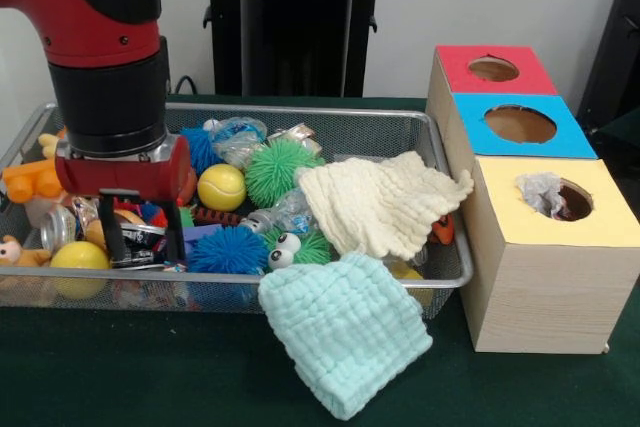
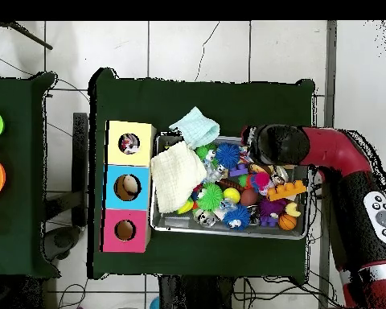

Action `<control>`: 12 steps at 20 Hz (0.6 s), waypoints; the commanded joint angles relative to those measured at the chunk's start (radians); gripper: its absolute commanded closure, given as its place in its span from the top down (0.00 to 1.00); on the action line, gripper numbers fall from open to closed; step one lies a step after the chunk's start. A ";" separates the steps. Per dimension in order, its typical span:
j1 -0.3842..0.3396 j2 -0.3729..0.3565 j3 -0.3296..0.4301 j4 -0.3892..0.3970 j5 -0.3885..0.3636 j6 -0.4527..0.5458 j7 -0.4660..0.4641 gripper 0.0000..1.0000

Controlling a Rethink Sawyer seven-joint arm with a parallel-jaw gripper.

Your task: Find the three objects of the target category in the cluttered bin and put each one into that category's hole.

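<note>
We judge ourselves mid-pick: our gripper [image 1: 141,237], fingers spread around a dark crinkly wrapped packet [image 1: 140,244], sits in the wire mesh bin [image 1: 445,277] at the end farthest from the three-holed wooden box [image 1: 540,277]. Next, close, lift, and carry.

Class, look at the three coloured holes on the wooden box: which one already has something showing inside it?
The yellow-topped hole, nearest the camera in the front view: crumpled grey material shows in it. The blue hole and red hole look empty.
</note>
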 commanded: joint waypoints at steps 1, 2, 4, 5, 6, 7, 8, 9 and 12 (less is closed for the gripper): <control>0.013 0.057 0.007 -0.030 -0.083 -0.062 -0.194 1.00; 0.014 0.059 0.006 -0.031 -0.083 -0.064 -0.194 1.00; 0.016 0.061 0.001 -0.032 -0.086 -0.069 -0.192 1.00; 0.018 0.063 -0.001 -0.034 -0.088 -0.070 -0.192 1.00; 0.019 0.064 -0.003 -0.034 -0.091 -0.075 -0.190 1.00; 0.020 0.066 -0.006 -0.034 -0.093 -0.079 -0.187 1.00; 0.023 0.068 -0.008 -0.037 -0.095 -0.081 -0.187 1.00; 0.024 0.069 -0.010 -0.036 -0.098 -0.085 -0.186 1.00; 0.031 0.078 -0.015 -0.045 -0.101 -0.090 -0.182 1.00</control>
